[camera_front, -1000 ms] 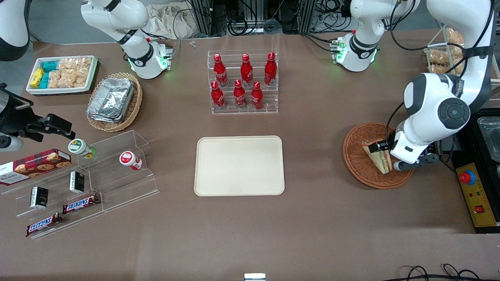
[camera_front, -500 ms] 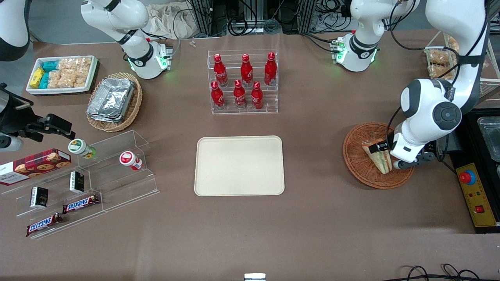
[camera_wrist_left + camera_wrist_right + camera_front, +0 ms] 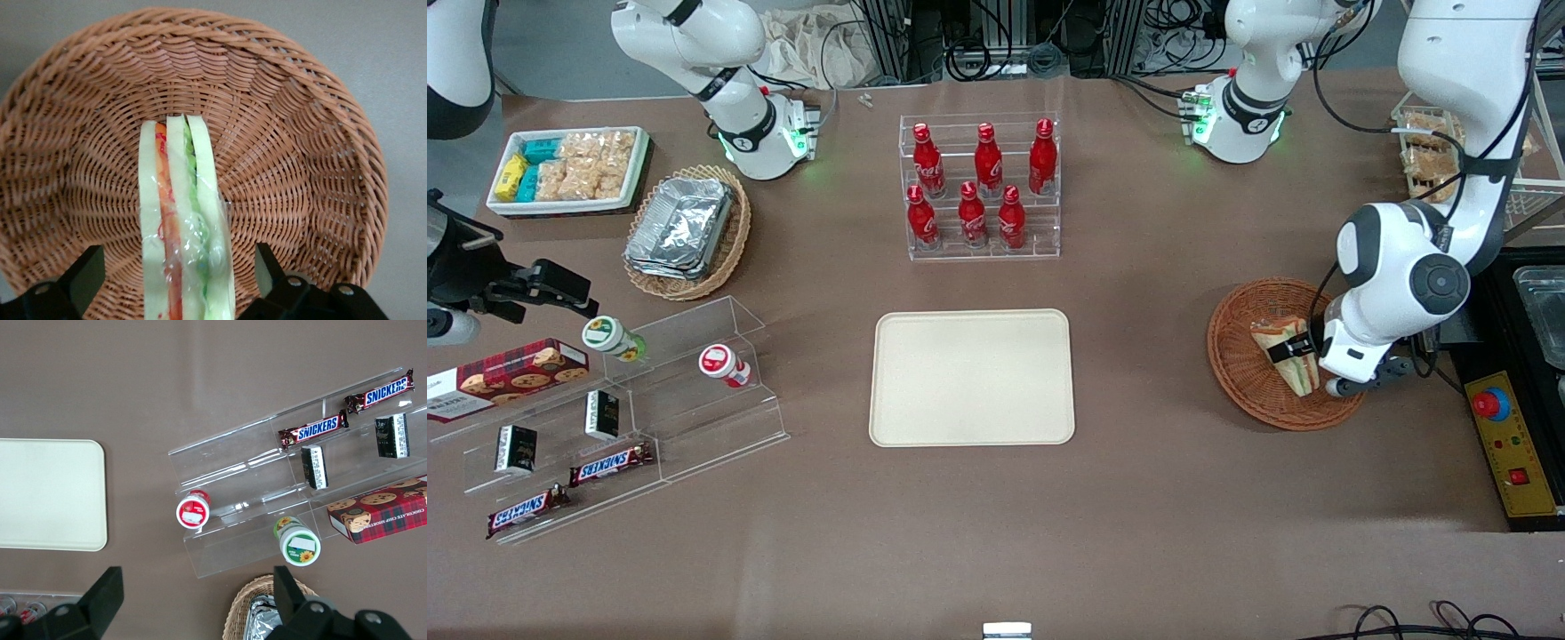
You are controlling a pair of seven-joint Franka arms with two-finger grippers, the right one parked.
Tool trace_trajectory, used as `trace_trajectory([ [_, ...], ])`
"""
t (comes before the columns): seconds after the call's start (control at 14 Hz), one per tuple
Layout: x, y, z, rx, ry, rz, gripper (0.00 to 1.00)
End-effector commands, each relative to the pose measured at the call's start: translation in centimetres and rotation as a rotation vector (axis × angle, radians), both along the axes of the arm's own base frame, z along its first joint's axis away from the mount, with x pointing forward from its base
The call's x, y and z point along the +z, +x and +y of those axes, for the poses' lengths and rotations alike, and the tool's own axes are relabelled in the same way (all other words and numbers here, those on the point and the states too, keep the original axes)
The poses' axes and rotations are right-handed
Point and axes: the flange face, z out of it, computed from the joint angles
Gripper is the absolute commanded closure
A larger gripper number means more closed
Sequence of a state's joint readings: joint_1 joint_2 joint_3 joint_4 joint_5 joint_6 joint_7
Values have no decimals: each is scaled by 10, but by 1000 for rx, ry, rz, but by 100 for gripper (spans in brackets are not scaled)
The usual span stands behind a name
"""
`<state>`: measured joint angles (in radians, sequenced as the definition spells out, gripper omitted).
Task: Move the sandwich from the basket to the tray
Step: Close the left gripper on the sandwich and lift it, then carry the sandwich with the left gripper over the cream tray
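The sandwich (image 3: pixel 1288 363), a wrapped white-bread wedge with green and orange filling, lies in the round reddish-brown wicker basket (image 3: pixel 1240 356) toward the working arm's end of the table. My left gripper (image 3: pixel 1303 356) is above the basket, open. In the left wrist view it (image 3: pixel 177 257) straddles the sandwich (image 3: pixel 180 220), with a gap between each black finger (image 3: pixel 87 273) and the bread. The basket weave (image 3: pixel 300 133) fills the background. The cream tray (image 3: pixel 971 377) lies bare at the table's middle.
A clear rack of red bottles (image 3: pixel 983 191) stands farther from the camera than the tray. A yellow control box with a red button (image 3: pixel 1507 436) sits beside the basket. A tan basket of foil containers (image 3: pixel 687 231), a white snack bin (image 3: pixel 569 169) and a clear snack shelf (image 3: pixel 623 400) lie toward the parked arm's end.
The left arm has come lower and its wrist has shifted slightly nearer the camera, bringing the open fingers down to just above the sandwich. The sandwich has not moved.
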<state>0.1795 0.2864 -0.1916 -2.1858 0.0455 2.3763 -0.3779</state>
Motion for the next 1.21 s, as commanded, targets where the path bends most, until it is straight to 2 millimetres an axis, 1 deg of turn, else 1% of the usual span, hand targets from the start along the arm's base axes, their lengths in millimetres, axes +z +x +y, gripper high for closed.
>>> trace_trajectory([
  [0.0, -7, -5, -2, 15, 13, -11, 0],
  [0.07, -10, -6, -2, 15, 12, -6, 2],
  [0.14, -9, -6, -3, 17, 13, -8, 7],
  [0.21, -5, -6, -3, 29, 16, -6, 21],
  [0.29, -3, -6, -6, 35, 18, -7, 39],
  [0.43, -5, -7, -9, 54, 20, -1, 70],
  [0.57, 2, -7, -25, 75, 29, 11, 90],
  [0.64, 17, -4, -27, 75, 37, 31, 99],
  [0.79, 55, 11, -27, 61, 51, 85, 100],
  [0.93, 93, 24, -28, 56, 57, 95, 100],
  [1.07, 147, 38, -32, 31, 43, 88, 100],
  [1.14, 175, 46, -41, 14, 38, 72, 100],
])
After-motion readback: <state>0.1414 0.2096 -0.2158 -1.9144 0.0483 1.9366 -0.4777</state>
